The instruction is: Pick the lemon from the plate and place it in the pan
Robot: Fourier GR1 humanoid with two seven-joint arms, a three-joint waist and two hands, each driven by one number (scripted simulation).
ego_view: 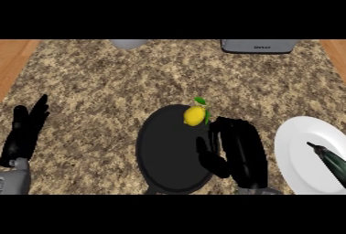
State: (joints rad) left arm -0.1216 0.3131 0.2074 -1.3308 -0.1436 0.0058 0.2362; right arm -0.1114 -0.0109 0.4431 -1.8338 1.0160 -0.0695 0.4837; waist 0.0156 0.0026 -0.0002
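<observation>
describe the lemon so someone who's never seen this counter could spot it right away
Find the round black pan in the middle of the speckled counter. At its upper right rim, just above the right hand, lies the lemon. It is small and bright yellow with green leaves at its top, the only yellow thing here.

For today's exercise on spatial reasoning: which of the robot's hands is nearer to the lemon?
Right. The right hand lies just below and right of the lemon, which sits at the pan's upper edge. The left hand rests far off at the view's left edge.
</observation>
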